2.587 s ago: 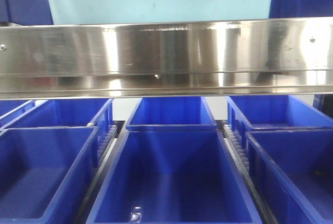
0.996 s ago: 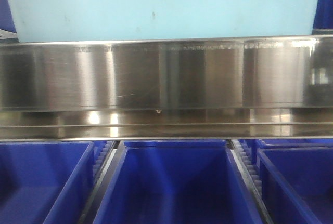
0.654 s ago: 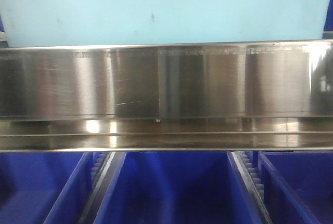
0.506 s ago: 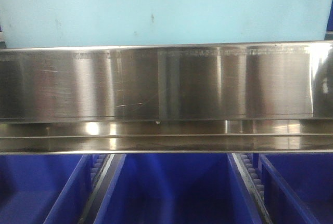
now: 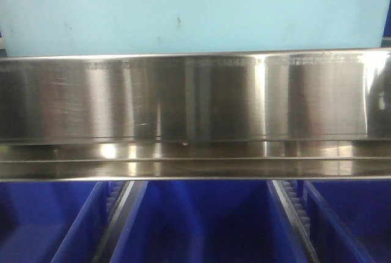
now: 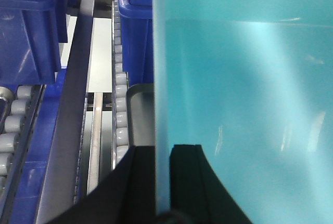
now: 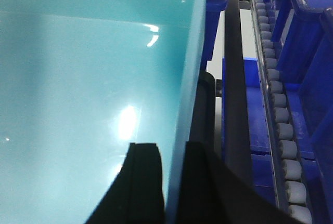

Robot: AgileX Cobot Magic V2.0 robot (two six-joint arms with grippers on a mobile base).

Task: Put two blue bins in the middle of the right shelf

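A pale blue bin [image 5: 183,13] fills the top of the front view, from the left side almost to the right side. It sits just above and behind the tall shiny front lip of the steel shelf [image 5: 183,98]. The pictures do not show if its bottom rests on the shelf. Under the shelf is a row of dark blue bins [image 5: 201,226]. The left gripper [image 6: 162,182] is clamped on the left wall of the pale blue bin, with one black finger inside the bin and one outside. The right gripper [image 7: 171,182] is clamped on the right wall the same way, so the bin is held between the two arms. Lower down beside each gripper are rows of grey rollers [image 6: 120,104], and more dark blue bins stand farther off.
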